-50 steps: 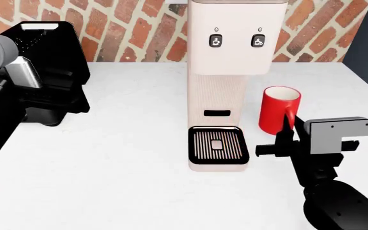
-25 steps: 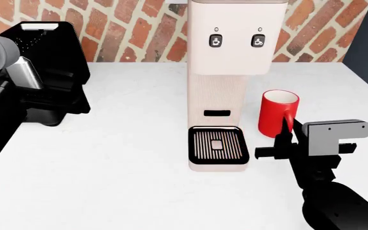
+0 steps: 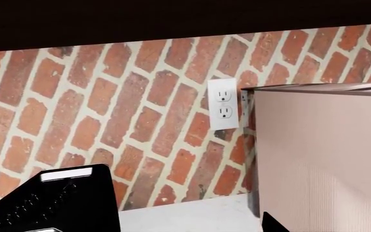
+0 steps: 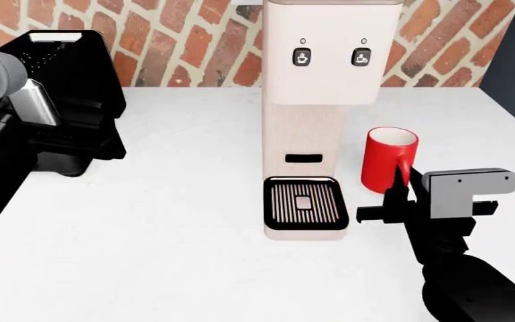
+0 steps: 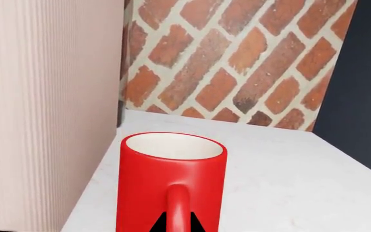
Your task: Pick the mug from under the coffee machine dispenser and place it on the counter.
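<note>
Mug off the tray, on the counter beside the machine

My left gripper is in view near the boxy black toaster [image 4: 70, 87]; the tall cream-white coffee machine dispenser [image 4: 316, 100] has an empty tray; the glossy red cylindrical mug [image 4: 390, 159] stands upright on the plain white counter [image 4: 186, 201], handle between my right gripper [image 4: 399, 194] tips, closure unclear.

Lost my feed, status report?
Right hand at the glossy red mug's handle, grip unclear. Mug upright on white counter. Left hand in view.
</note>
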